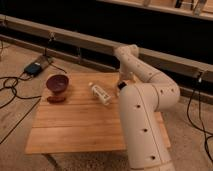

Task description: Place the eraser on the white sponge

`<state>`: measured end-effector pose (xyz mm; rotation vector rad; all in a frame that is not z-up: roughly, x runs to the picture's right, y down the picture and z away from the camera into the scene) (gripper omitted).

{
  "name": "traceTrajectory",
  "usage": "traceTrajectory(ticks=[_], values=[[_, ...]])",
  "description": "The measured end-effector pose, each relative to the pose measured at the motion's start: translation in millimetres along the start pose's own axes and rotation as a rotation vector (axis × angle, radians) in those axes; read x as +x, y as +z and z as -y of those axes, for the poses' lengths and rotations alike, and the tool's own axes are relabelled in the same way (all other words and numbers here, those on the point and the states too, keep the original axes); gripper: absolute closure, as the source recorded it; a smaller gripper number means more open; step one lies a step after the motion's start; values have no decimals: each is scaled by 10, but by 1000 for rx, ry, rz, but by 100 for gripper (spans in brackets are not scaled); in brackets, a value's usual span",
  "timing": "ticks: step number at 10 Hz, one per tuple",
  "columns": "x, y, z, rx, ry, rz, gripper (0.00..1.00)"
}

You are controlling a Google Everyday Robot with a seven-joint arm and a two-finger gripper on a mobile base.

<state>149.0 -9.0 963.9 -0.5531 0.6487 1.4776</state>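
You're looking at a dim, warm-toned scene where soft overhead light brightens the wooden table (pixel 75 125) and white arm (pixel 145 115), the wall (pixel 100 20) toward 12 o'clock falls near-black, and the gripper (pixel 121 86) sits shadowed at the table's 1 o'clock edge.
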Motion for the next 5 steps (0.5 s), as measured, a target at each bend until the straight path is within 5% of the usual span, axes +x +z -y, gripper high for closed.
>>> traceTrajectory(ticks=[5], values=[[25, -345, 29, 10, 22, 51, 20]])
